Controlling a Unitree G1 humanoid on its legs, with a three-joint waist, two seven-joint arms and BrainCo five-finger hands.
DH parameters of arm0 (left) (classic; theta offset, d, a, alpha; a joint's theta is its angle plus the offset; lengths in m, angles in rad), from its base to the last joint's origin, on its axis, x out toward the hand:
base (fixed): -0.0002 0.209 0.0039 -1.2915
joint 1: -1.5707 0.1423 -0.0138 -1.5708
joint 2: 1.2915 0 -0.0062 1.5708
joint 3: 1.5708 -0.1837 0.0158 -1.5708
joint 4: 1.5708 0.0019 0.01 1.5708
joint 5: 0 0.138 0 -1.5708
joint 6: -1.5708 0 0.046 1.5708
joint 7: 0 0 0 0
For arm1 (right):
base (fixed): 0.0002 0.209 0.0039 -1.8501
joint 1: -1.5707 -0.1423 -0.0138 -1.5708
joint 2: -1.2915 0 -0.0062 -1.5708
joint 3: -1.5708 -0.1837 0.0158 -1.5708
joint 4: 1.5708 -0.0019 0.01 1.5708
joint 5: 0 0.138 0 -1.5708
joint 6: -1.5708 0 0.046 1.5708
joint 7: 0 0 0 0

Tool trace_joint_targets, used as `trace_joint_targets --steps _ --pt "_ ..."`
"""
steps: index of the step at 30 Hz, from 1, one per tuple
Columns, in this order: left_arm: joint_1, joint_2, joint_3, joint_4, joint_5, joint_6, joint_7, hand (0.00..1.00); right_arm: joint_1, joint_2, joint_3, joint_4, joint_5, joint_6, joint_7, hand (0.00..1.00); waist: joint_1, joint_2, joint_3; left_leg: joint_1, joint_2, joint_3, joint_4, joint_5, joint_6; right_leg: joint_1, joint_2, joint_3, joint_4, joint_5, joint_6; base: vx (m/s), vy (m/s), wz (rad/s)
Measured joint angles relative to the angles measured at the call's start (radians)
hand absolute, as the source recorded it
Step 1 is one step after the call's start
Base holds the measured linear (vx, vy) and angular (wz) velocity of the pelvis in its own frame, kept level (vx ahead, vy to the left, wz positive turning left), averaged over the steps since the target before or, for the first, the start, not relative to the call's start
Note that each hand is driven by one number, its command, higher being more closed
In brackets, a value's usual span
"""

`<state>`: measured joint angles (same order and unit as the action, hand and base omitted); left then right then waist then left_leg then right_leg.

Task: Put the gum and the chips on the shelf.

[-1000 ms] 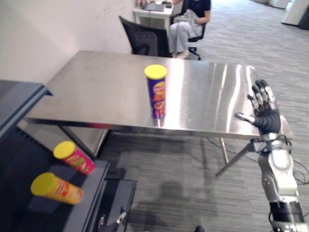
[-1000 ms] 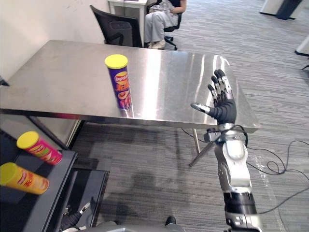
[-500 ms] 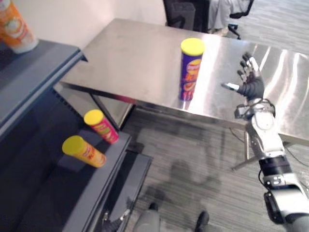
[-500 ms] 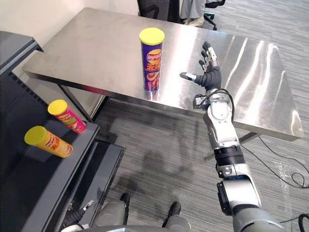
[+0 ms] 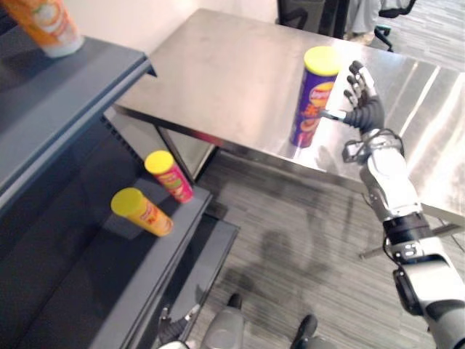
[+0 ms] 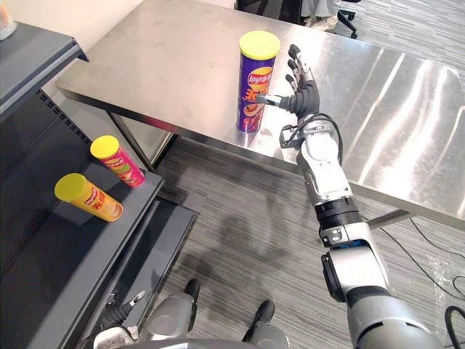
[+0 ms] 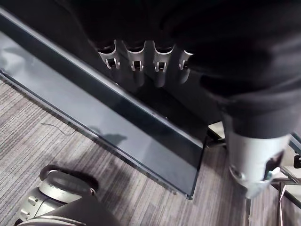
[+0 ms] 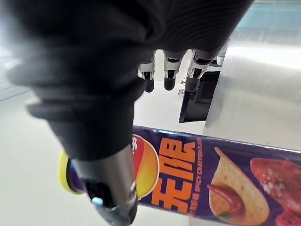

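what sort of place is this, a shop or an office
Probably an office or lab: grey carpet floor, a black office chair behind the steel table, and a dark shelf unit.

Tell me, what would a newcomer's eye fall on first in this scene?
A tall purple chips can with a yellow lid stands upright near the front edge of the shiny steel table, and the robot's right hand is held open right beside it, fingers straight. To the left, a red can and an orange can stand upright on the dark shelf.
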<state>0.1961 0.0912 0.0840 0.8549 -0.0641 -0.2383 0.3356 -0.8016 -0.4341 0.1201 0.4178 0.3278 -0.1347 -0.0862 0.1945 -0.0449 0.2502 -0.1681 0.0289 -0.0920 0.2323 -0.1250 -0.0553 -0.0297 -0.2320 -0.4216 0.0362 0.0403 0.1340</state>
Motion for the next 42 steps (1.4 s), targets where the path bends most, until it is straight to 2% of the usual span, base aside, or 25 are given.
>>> trace_joint_targets --steps 15,24,42 --pt "-0.004 0.001 -0.019 -0.018 0.000 0.001 -0.004 0.00 -0.003 0.023 0.000 0.023 0.028 0.027 -0.030 0.00 0.021 -0.009 0.005 0.017 0.019 -0.001 -0.070 0.056 -0.014 -0.015 -0.001 -0.020 0.022 -0.004 -0.006 -0.03 -0.016 0.02" --pt "-0.004 0.000 -0.024 -0.025 -0.001 0.001 -0.004 0.00 -0.024 0.059 -0.004 0.085 0.045 0.041 -0.036 0.00 0.027 -0.009 0.005 0.018 0.021 -0.005 -0.073 0.063 -0.017 -0.019 -0.004 -0.028 0.041 -0.014 -0.010 0.00 -0.004 0.01" --pt "-0.004 0.004 -0.041 -0.036 -0.041 -0.002 -0.006 0.00 -0.078 0.063 -0.023 0.149 0.046 0.038 -0.043 0.00 0.033 -0.010 0.005 -0.005 0.022 -0.030 -0.072 0.077 -0.031 -0.095 -0.051 -0.059 0.218 -0.122 -0.018 0.00 -0.020 0.06"
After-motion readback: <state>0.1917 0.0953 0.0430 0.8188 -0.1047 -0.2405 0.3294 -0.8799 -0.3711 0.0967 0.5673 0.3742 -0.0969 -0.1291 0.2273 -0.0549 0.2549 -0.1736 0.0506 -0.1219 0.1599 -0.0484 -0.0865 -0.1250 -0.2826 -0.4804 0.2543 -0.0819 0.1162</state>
